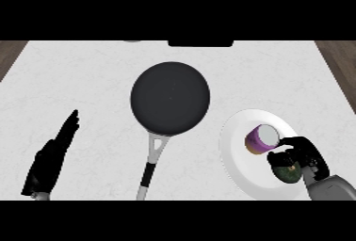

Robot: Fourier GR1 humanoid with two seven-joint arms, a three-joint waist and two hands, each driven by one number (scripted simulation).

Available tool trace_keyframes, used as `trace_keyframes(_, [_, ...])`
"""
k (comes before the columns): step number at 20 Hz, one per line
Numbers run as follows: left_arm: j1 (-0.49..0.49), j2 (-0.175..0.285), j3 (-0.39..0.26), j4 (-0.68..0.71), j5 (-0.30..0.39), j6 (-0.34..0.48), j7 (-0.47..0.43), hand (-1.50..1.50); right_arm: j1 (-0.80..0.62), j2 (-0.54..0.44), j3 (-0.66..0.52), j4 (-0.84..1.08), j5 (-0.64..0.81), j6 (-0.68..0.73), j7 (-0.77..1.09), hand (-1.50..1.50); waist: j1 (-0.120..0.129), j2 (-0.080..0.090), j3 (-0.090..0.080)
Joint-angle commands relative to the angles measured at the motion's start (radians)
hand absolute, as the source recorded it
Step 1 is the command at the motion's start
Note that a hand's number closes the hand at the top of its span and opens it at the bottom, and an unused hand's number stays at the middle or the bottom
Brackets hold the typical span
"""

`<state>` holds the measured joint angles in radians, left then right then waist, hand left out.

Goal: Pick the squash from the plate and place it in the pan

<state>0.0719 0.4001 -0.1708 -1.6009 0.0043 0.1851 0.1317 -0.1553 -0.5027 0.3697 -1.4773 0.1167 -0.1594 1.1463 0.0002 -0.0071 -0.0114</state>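
Observation:
A white plate [240, 141] lies at the lower right of the counter. On it sits a dark green squash [287, 173], mostly hidden under my right hand [300, 153], whose fingers curl round it. A purple-and-white cup [261, 138] stands on the same plate, just left of the fingertips. The black pan [170, 98] rests in the middle of the counter, its silver and black handle [149, 164] pointing toward me. My left hand [52, 157] shows at the lower left with straight fingers, resting and holding nothing.
The counter is white marble [76, 80] with wooden strips at both far corners. A dark object [200, 43] sits at the back edge behind the pan.

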Motion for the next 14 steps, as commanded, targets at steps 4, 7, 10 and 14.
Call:
trace_keyframes(4, [-0.010, -0.044, -0.013, 0.016, -0.041, 0.014, 0.003, 0.00, 0.021, 0.101, -0.010, -0.008, 0.036, -0.047, 0.128, 1.50, -0.001, 0.006, 0.011])
trace_keyframes(7, [0.052, -0.031, 0.006, -0.027, -0.030, -0.014, -0.021, 0.00, -0.021, 0.086, 0.005, 0.010, 0.105, 0.011, 0.078, 1.50, 0.009, 0.006, 0.011])
trace_keyframes(10, [0.038, -0.018, -0.004, -0.044, -0.026, -0.024, -0.005, 0.00, -0.064, -0.054, 0.085, -0.017, 0.120, 0.173, -0.103, 1.50, 0.028, 0.006, 0.011])
trace_keyframes(14, [-0.004, -0.043, -0.009, 0.021, -0.053, -0.002, -0.014, 0.00, -0.163, -0.129, 0.178, 0.003, 0.310, 0.168, -0.272, 1.50, 0.025, 0.010, 0.011])
